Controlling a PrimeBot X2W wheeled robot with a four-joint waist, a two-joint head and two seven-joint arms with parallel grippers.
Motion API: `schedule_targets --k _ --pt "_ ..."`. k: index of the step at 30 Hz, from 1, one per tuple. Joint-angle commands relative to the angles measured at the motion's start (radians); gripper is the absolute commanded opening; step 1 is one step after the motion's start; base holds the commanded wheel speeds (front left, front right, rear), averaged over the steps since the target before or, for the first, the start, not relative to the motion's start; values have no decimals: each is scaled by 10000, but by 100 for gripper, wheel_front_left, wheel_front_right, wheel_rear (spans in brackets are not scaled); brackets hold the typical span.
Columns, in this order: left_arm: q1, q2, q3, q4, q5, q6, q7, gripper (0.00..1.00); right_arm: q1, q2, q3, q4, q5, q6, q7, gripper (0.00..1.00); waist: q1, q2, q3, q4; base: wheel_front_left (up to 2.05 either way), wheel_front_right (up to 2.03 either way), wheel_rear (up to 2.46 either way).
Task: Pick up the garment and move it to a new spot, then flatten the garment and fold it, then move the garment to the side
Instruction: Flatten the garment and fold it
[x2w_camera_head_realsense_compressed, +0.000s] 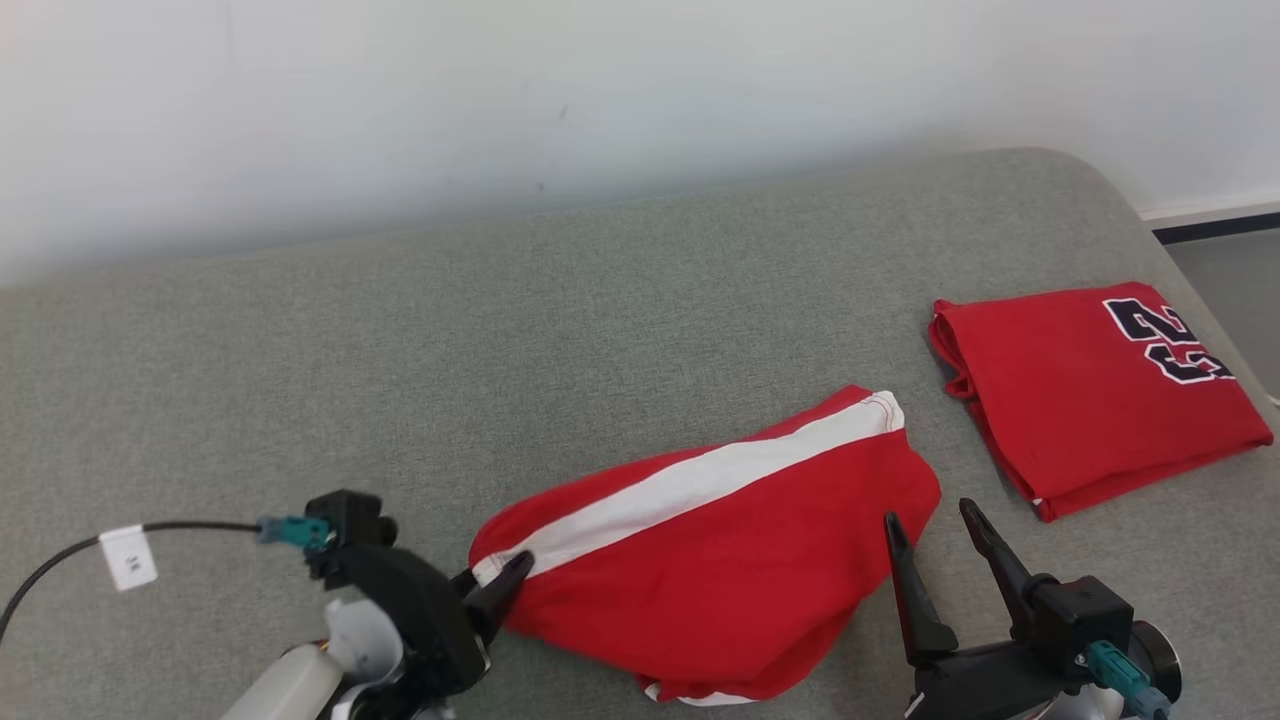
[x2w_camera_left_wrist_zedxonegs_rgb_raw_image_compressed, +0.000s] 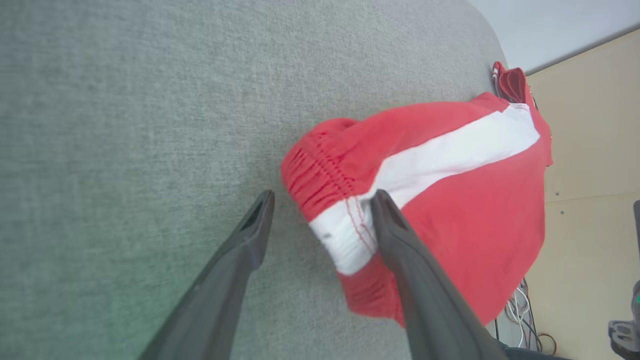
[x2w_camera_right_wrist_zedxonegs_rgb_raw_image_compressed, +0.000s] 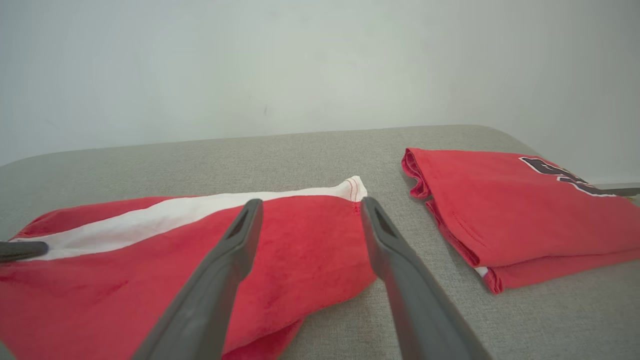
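One rumpled red garment (x2w_camera_head_realsense_compressed: 720, 590) lies on woven grey cushion (x2w_camera_head_realsense_compressed: 500, 330).

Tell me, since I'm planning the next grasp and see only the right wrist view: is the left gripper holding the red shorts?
Observer: No. The left gripper is open and straddles the waistband end of the red shorts, with one finger over the white stripe and the other over bare grey cushion.
Operator: Is that end lying flat?
Observer: No, the waistband is gathered and bunched there.
Operator: Anything beside the left arm?
Observer: A black cable with a white tag runs to its wrist.
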Motion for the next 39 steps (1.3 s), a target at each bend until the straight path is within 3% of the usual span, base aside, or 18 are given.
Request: schedule_targets --k 1,6,11,14,19,26,31,37,39 --pt "342 240 78 -106 -151 21 13 100 86 17 -24 -71 -33 -24 21 100 0 -1 -50 -41 0 0 0" --pt "1047 879 320 -723 44 594 -483 100 146 -159 -245 -342 -239 -24 205 100 0 -1 -122 -106 0 0 0" --pt "1925 1250 775 -2006 -11 1327 -1252 100 -49 -648 -632 -844 -264 -25 1053 100 0 -1 -10 -37 0 0 0" --pt "2207 1293 896 -2527 -62 1541 -1459 100 -232 -913 -649 -1075 -150 -23 1576 100 0 -1 67 35 0 0 0" --pt "2268 1382 755 -3336 125 2055 -1275 100 -904 -1610 -245 -1384 291 -23 3196 100 0 -1 243 202 0 0 0" --pt "1233 1201 85 -3099 727 2658 -432 100 -2520 -2569 806 -1404 1001 -25 5601 100 0 -1 444 220 0 0 0" --pt "786 999 -262 -2879 725 2899 275 100 -3332 -2814 1339 -1311 1277 -25 5995 100 0 -1 515 206 0 0 0" --pt "630 860 -209 -2889 444 2768 552 100 -3690 -2925 1531 -1087 1463 -25 5883 100 0 -1 575 194 0 0 0" --pt "623 851 -210 -2864 406 2750 580 84 -3719 -2965 1545 -996 1508 -25 5848 100 0 -1 586 180 0 0 0"
